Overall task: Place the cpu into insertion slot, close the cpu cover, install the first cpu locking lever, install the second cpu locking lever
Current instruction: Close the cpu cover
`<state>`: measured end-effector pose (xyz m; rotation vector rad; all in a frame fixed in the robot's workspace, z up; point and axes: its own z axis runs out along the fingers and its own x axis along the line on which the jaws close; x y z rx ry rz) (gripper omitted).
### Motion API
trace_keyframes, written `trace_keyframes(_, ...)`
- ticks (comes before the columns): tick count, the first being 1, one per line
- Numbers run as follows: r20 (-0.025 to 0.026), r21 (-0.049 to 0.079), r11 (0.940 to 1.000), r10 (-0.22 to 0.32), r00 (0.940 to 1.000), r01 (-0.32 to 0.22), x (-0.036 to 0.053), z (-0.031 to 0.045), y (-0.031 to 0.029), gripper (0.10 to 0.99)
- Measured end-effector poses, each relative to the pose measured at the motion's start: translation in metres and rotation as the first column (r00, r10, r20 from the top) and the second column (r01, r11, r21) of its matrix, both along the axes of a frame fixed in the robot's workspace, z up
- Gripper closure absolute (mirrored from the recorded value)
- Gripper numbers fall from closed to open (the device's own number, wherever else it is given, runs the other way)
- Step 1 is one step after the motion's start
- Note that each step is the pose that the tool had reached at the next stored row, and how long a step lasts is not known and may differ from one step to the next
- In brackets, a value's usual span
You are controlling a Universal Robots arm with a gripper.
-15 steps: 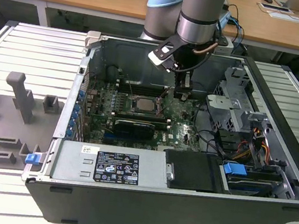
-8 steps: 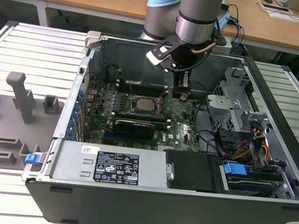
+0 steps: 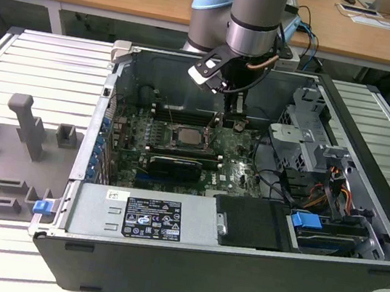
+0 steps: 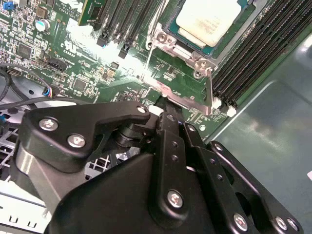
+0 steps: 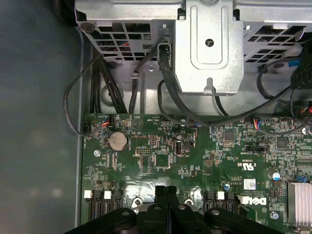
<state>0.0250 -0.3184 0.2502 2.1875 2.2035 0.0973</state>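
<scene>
The black gripper [image 4: 164, 106], built of matte bolted linkages, is seen with its two flat fingers [image 5: 161, 195] pressed together, no gap left between them. Its tips are set just at the near bar of the thin silver metal cpu cover [image 4: 183, 95], a square frame that is raised off the socket. Just beyond, the flat square cpu [image 4: 209, 19], dull silver-grey on top, is seated in the silver-rimmed insertion slot [image 4: 166, 39] of the green circuit board [image 5: 195, 156]. The grey-and-blue arm [image 3: 254, 23] is held nearly upright, its wrist pointed down into the open dark metal computer case [image 3: 233, 284], which is laid on a ribbed grey table [image 3: 38, 64].
</scene>
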Motion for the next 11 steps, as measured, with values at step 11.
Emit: trace_keyframes(11, 0.0000, 0.000, 1.0000, 0.000, 1.0000, 0.000, -0.0064, 0.0000, 0.0000, 0.980)
